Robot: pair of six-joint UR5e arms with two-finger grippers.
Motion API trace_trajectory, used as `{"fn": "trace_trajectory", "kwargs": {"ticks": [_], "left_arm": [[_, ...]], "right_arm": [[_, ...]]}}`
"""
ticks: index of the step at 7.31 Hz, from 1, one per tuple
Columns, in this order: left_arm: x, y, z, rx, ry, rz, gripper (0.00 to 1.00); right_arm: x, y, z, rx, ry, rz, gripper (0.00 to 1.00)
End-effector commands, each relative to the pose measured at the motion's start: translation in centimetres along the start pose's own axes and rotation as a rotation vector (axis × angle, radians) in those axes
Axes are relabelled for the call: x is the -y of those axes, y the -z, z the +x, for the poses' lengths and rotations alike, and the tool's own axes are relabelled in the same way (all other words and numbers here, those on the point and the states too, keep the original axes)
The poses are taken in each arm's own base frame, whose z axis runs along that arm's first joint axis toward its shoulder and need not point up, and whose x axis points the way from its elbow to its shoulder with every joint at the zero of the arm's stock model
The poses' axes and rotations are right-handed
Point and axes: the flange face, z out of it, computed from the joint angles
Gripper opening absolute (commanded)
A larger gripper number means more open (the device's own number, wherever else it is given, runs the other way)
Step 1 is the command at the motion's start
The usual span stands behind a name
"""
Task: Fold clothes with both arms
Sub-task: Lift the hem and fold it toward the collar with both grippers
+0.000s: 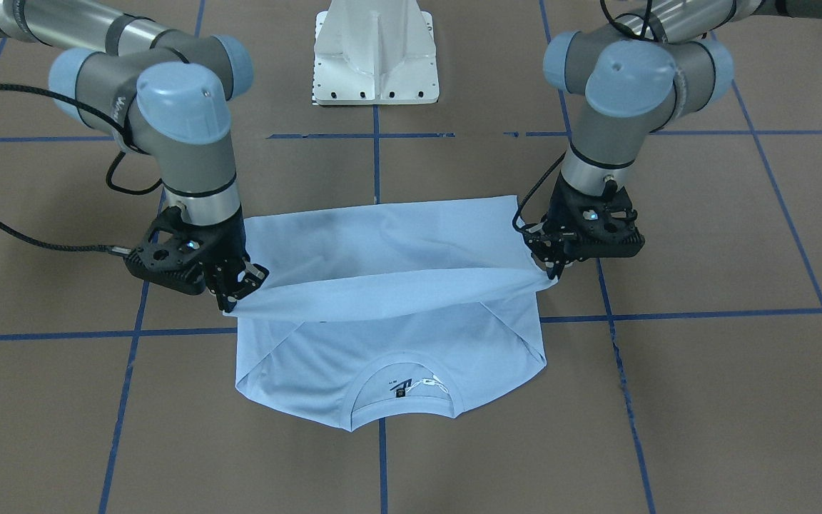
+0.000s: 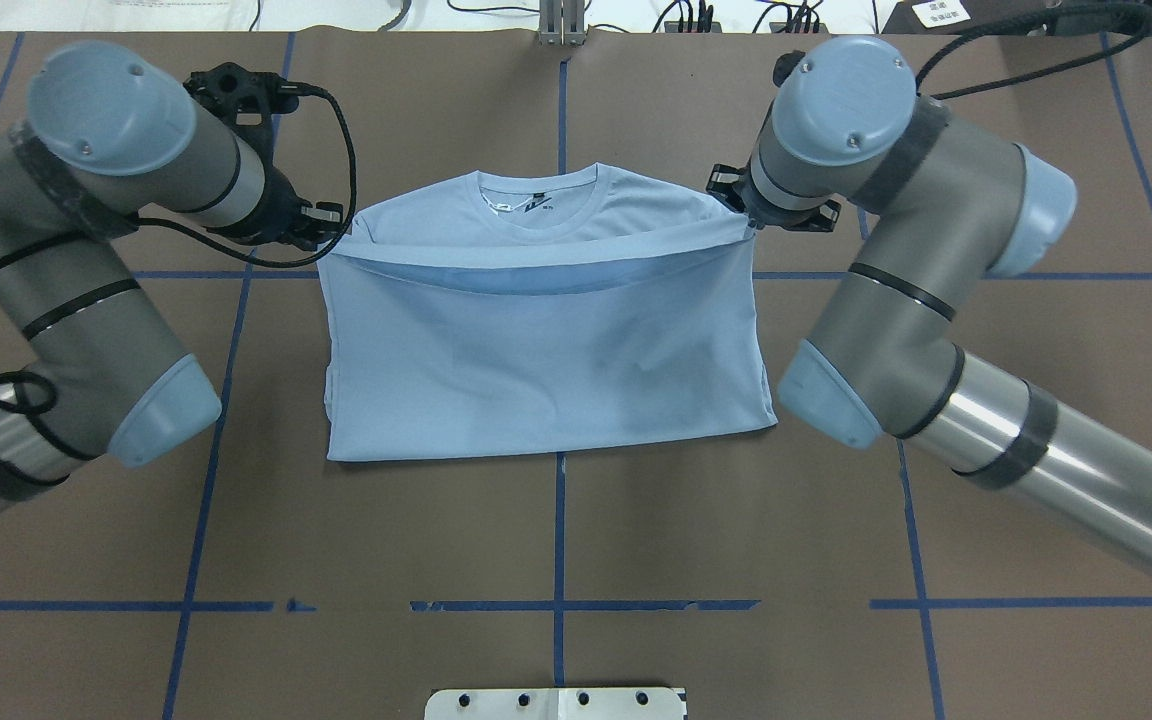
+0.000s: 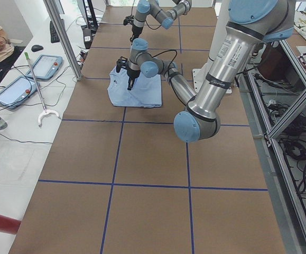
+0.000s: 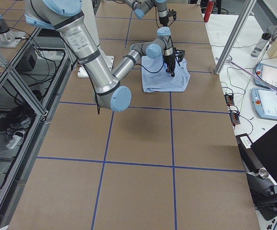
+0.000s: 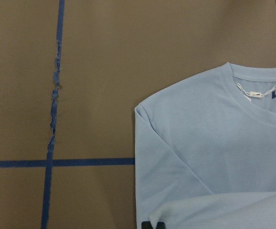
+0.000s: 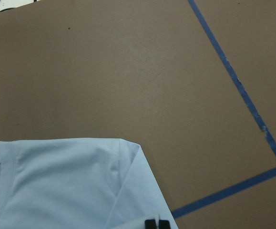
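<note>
Pale blue short-sleeved T-shirt (image 2: 546, 350): hem pinched by black left tool (image 2: 334, 226), ten o'clock, and right tool (image 2: 748, 218), two o'clock; unequal travel could skew fold.

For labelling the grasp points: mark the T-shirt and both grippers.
T-shirt (image 1: 389, 264): front-facing view, on the folded-over upper layer.
left gripper (image 1: 552, 270): front-facing view, between its fingertips, at the lifted edge's corner.
right gripper (image 1: 236, 296): front-facing view, between its fingertips, at the opposite corner.

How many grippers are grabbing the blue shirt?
2. The left gripper pinches one corner of the T-shirt's lifted edge, and the right gripper pinches the opposite corner. No other gripper touches it.
</note>
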Motion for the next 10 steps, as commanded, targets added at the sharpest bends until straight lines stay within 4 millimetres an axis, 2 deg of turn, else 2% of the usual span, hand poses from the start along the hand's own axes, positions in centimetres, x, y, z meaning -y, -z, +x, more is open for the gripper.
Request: {"fn": "trace_trajectory", "kwargs": {"ticks": [1, 3, 8, 9, 10], "left_arm": [[2.3, -5.8, 0.2, 0.045, -0.001, 0.016, 0.00], [2.7, -9.0, -0.9, 0.051, -0.034, 0.012, 0.00], [2.6, -9.4, -0.9, 0.042, -0.039, 0.013, 0.00], [2.6, -9.3, -1.0, 0.041, -0.038, 0.015, 0.05], [2.4, -9.0, -1.1, 0.024, -0.043, 0.022, 0.92]], "right_arm": [[1.6, -5.6, -2.5, -0.008, 0.005, 0.010, 0.00], [1.0, -6.7, -2.6, -0.010, 0.014, 0.008, 0.00], [1.6, -7.2, -1.6, -0.022, 0.078, 0.014, 0.00], [1.6, -7.2, -1.6, -0.022, 0.079, 0.014, 0.00], [1.3, -7.6, -1.3, -0.029, 0.093, 0.015, 0.99]]}}
